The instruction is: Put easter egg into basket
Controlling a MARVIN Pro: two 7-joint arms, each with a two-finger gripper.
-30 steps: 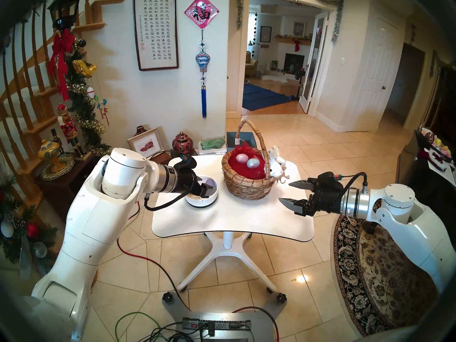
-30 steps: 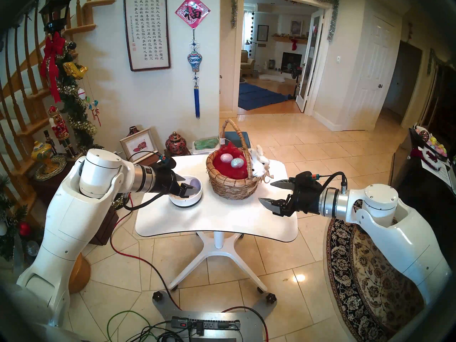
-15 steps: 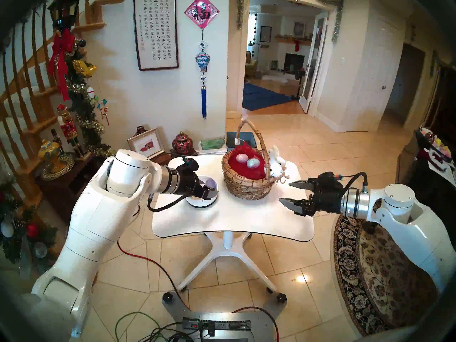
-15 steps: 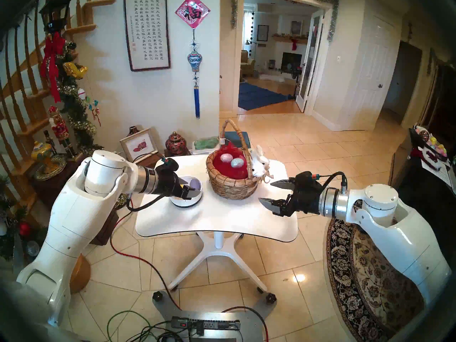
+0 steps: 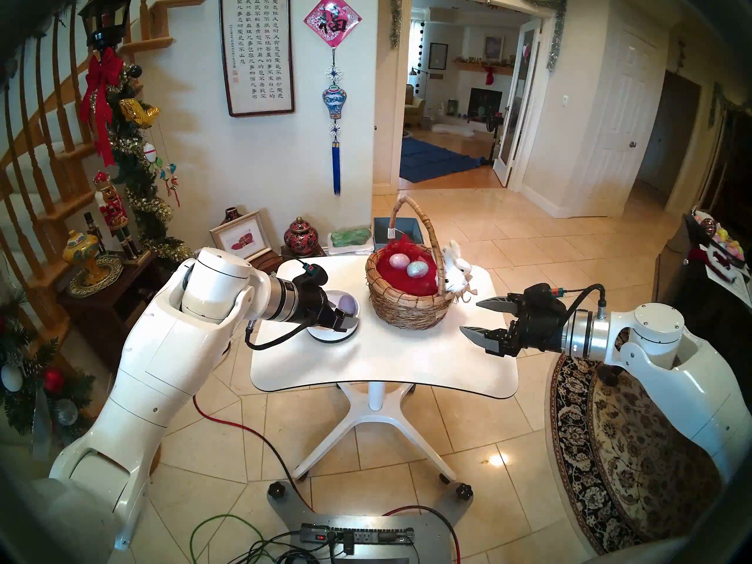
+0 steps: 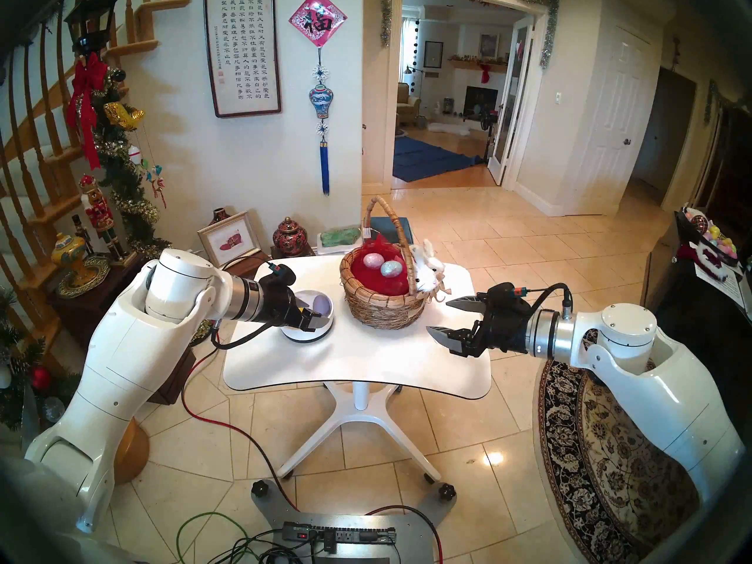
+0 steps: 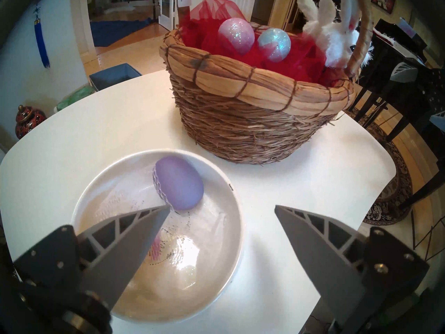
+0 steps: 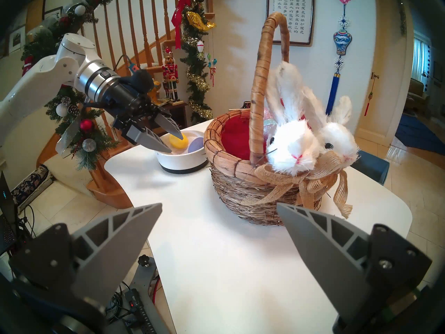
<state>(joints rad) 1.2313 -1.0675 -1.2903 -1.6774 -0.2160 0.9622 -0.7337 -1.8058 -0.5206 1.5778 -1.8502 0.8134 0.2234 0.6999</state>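
White counter (image 5: 382, 359) centre frame | left pincer (image 7: 221, 208) wide, angled down over low white round bowl (image 7: 231, 230) | right pincer (image 5: 474, 317) wide, level, lower right of woven straw basket (image 5: 407, 306)

Yellow egg (image 8: 178, 140) partly behind left tool's (image 8: 172, 139) finger; handle top in view.

The basket (image 7: 243, 114) is straw-brown with red lining; inside are a glittery pink egg (image 7: 236, 35) and a glittery blue egg (image 7: 274, 44). The white bowl (image 7: 216, 249) holds a purple egg (image 7: 180, 183) and a yellow egg (image 8: 178, 140).
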